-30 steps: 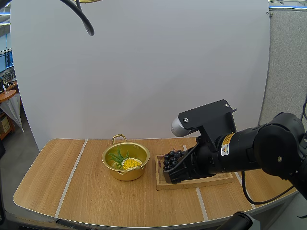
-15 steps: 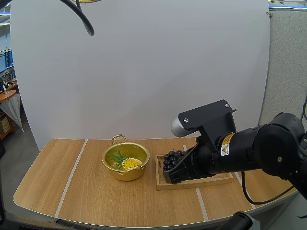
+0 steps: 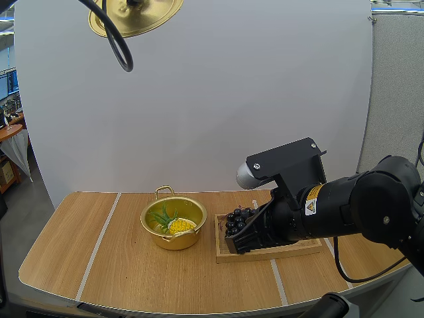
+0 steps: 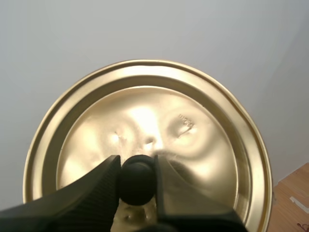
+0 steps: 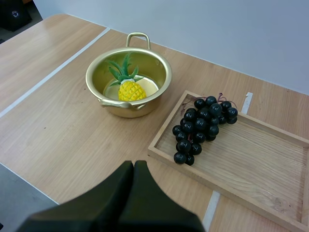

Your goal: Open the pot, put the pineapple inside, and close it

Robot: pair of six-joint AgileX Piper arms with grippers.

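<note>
The pineapple [image 5: 128,89] already lies in the open pot [image 5: 140,109], so closing is the step in hand. My left gripper [image 4: 137,164] pinches the lid [image 4: 145,116] by its black knob [image 4: 137,182] high above the table and must lower it squarely onto the rim. My right gripper [image 5: 133,166], fingers together on nothing, hovers beside the wooden tray [image 5: 270,193] of grapes [image 5: 200,128]. The high view's edge cuts the lid off, so its alignment over the pot is hard to judge.

The support surface is a wooden table [image 3: 126,265] with a light grain finish and a rounded near-left corner. Three white lines [image 3: 99,242] run across its top from far to near, one left of centre and two right of centre. A gold pot [image 3: 173,241] stands upright and uncovered on the table between the left and middle lines. A wooden tray [image 3: 265,255] lies flat on the table just right of the pot, close beside it but not touching. The middle line passes under the tray.
</note>
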